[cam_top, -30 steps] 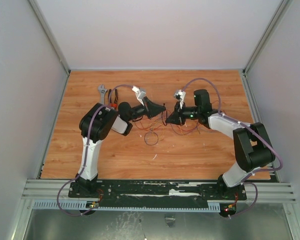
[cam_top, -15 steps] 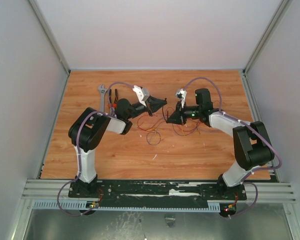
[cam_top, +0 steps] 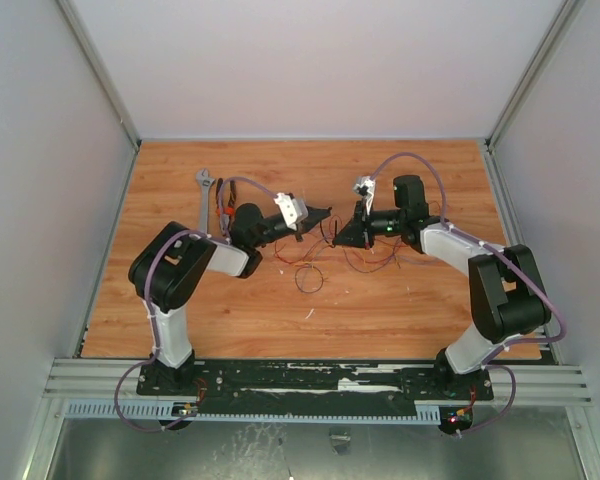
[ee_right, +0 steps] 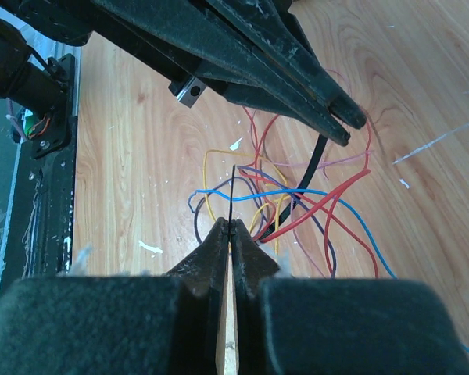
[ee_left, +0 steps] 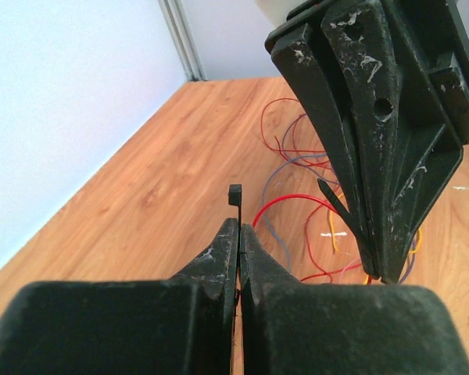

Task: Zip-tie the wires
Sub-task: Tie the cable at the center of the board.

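The wires (cam_top: 368, 258) lie tangled on the wood table between the arms; the right wrist view shows red, blue, yellow and purple strands (ee_right: 328, 207). My left gripper (cam_top: 321, 214) is shut on the head end of the black zip tie (ee_left: 234, 194). My right gripper (cam_top: 343, 238) is shut on the zip tie's thin tail tip (ee_right: 233, 191). The strap (ee_right: 313, 176) runs down from the left gripper (ee_right: 345, 125) in among the wires. The right gripper (ee_left: 377, 269) hangs close to the right of my left fingers, just above the wires (ee_left: 293, 205).
Orange-handled pliers (cam_top: 223, 203) and a grey wrench (cam_top: 206, 190) lie at the back left, behind the left arm. White walls enclose the table on three sides. The black base rail (cam_top: 320, 380) runs along the near edge.
The left arm swung its elbow to the left and its wrist rolled, tilting the white camera mount down. The loose wire loop shifted slightly right. The right arm barely moved.
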